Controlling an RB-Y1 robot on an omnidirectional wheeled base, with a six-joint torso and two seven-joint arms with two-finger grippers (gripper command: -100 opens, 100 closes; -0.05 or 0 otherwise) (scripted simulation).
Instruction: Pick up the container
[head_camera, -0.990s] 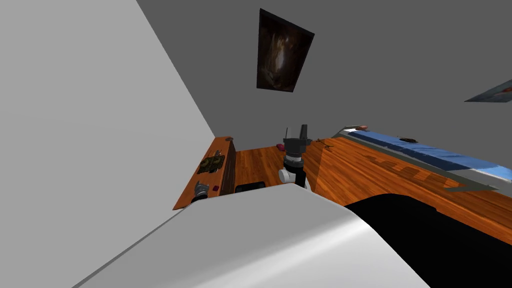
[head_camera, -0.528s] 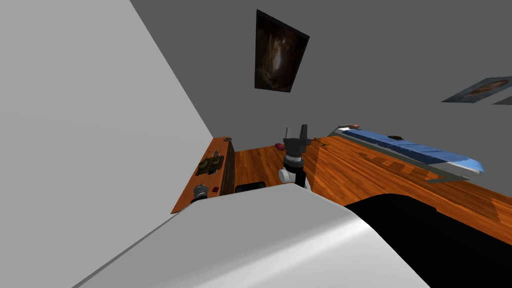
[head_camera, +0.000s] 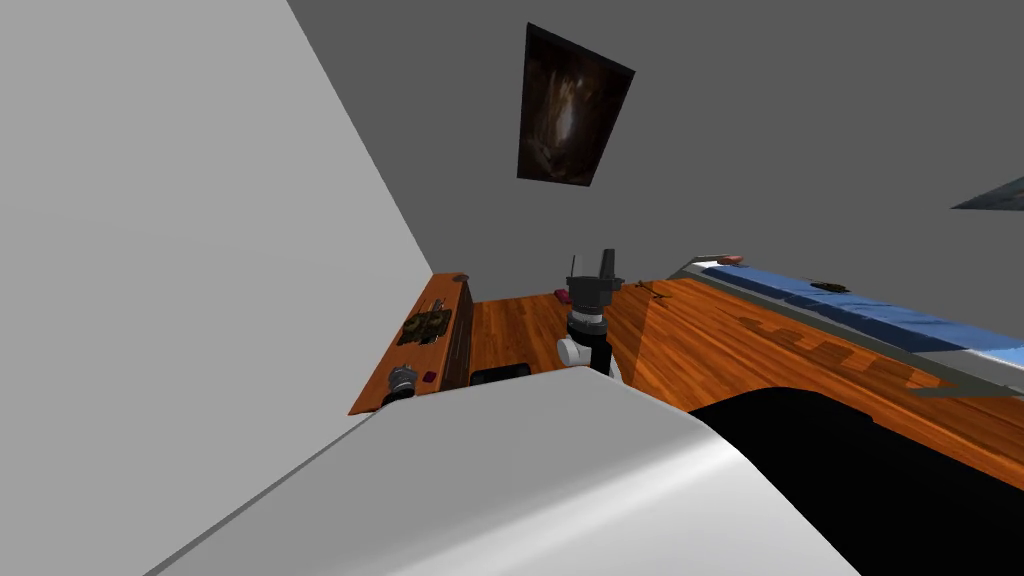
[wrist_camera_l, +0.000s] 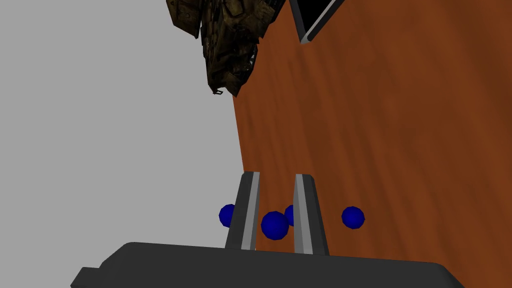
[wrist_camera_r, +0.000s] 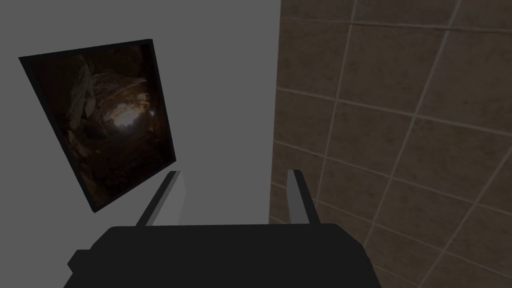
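Note:
Several small blue balls (wrist_camera_l: 353, 217) lie on a brown wooden top (wrist_camera_l: 375, 125) next to the light grey wall. My left gripper (wrist_camera_l: 276, 175) has its fingers drawn close on either side of one blue ball (wrist_camera_l: 274, 225). No container wall shows around the balls. In the head view the left gripper (head_camera: 400, 380) sits low over the near end of a wooden sideboard (head_camera: 415, 357) by the left wall. My right gripper (head_camera: 590, 262) is held up in the middle of the room, and its fingers (wrist_camera_r: 234, 172) stand open with nothing between them.
A crumpled olive-brown object (wrist_camera_l: 225, 40) lies further along the sideboard (head_camera: 424, 327), beside a dark framed thing (wrist_camera_l: 315, 20). A small red item (head_camera: 430, 377) rests near the left gripper. A blue-covered bed (head_camera: 860, 310) stands at the right, across the wooden floor (head_camera: 720, 350).
My left gripper's fingers have closed in from wide open to a narrow gap. My head view swung slightly right and back. The right arm has not moved.

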